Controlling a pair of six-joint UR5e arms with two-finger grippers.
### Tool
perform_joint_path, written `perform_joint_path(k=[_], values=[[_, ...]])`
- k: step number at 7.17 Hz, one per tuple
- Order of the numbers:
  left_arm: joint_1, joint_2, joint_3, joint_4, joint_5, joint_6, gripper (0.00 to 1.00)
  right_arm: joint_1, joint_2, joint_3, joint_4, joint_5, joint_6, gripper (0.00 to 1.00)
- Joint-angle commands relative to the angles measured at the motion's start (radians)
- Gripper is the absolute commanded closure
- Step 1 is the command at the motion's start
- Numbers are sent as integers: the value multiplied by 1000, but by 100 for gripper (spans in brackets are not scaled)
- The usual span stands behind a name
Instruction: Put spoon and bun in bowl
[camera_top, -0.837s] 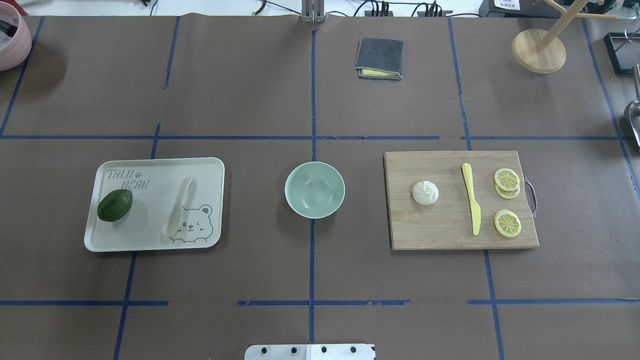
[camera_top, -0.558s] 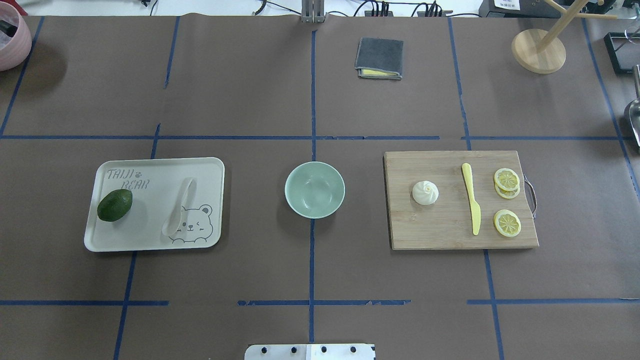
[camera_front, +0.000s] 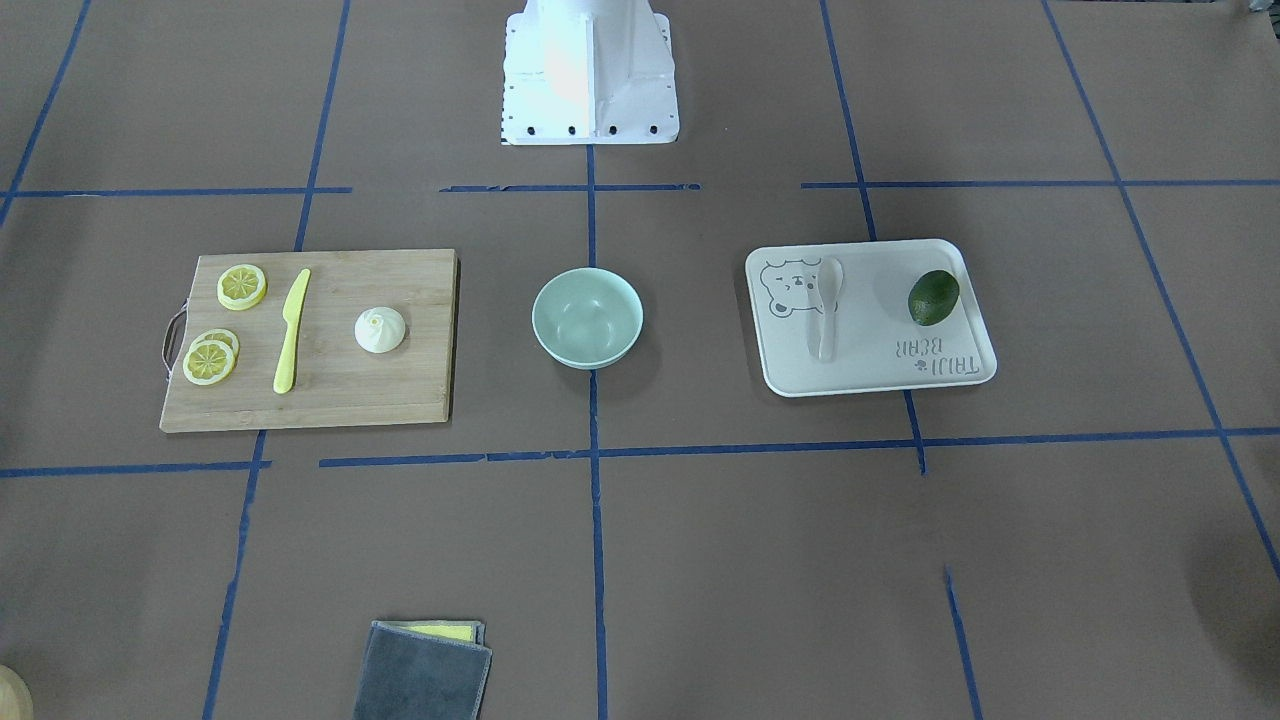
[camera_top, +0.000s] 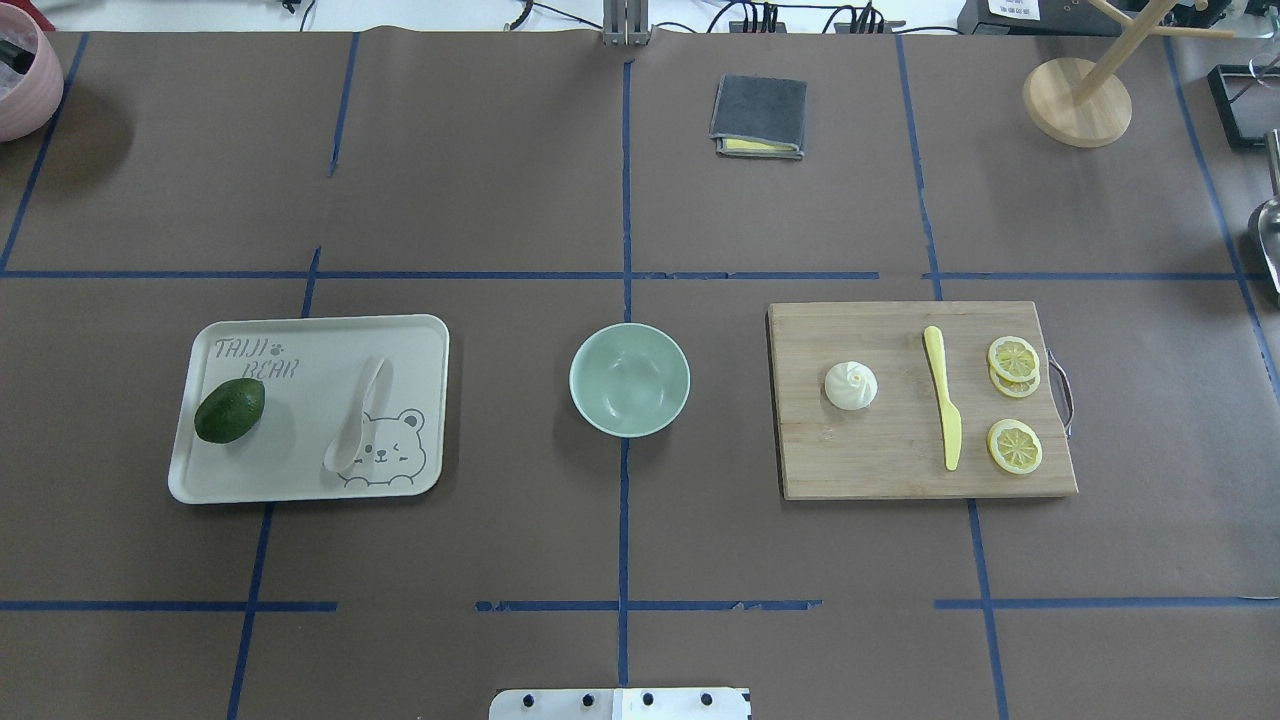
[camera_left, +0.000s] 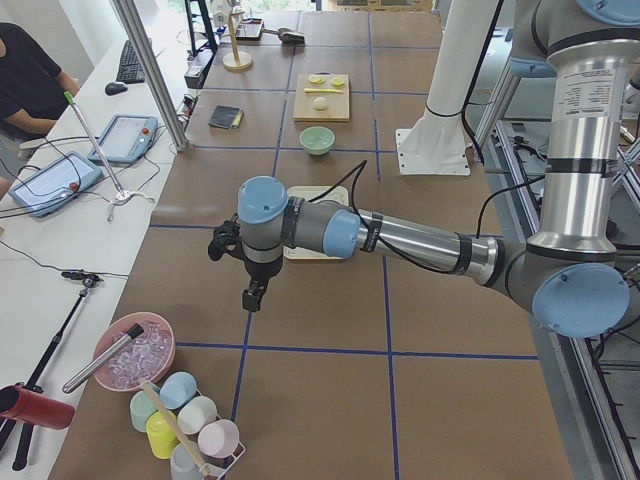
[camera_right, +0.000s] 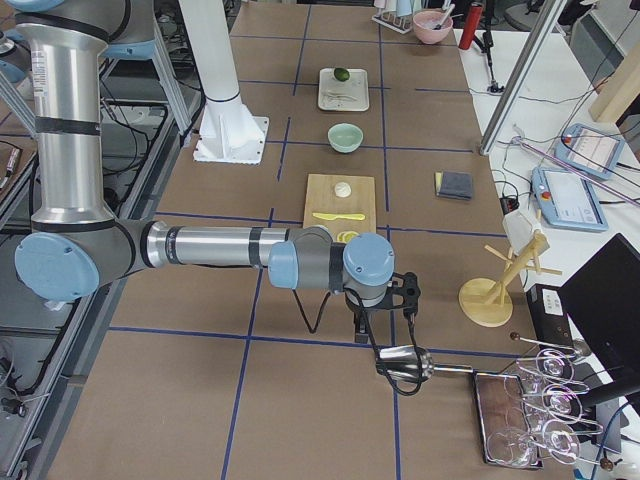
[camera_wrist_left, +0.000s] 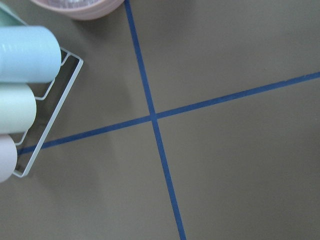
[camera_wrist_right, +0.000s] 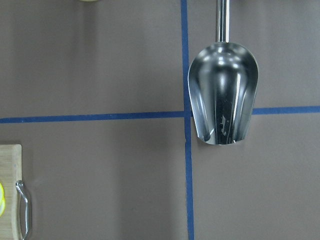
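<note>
The off-white spoon (camera_top: 357, 418) lies on the bear tray (camera_top: 310, 323), left of the bowl; it also shows in the front-facing view (camera_front: 826, 310). The white bun (camera_top: 851, 386) sits on the wooden cutting board (camera_top: 880, 455), right of the bowl. The mint-green bowl (camera_top: 629, 379) stands empty between them. My left gripper (camera_left: 252, 297) shows only in the exterior left view, far off the tray's end. My right gripper (camera_right: 362, 328) shows only in the exterior right view, beyond the board. Both are open.
An avocado (camera_top: 229, 410) lies on the tray. A yellow knife (camera_top: 943, 408) and lemon slices (camera_top: 1014, 446) lie on the board. A grey cloth (camera_top: 759, 116) and a wooden stand (camera_top: 1077, 102) are at the back. A metal scoop (camera_wrist_right: 223, 92) lies under my right wrist; a cup rack (camera_wrist_left: 20, 90) under my left.
</note>
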Motion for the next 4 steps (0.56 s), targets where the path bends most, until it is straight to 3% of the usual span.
perform_joint_path(k=[1,2,4], values=[[171,-4,-118,-90,2,-361,0,-7,63,-6,-8,2,17,0],[261,-13,-193,-92,10,-527,0,-8,63,-9,-1,5,64,0],[453,-113,-185,-110,101,-742,0,-8,60,-16,41,7,67,0]])
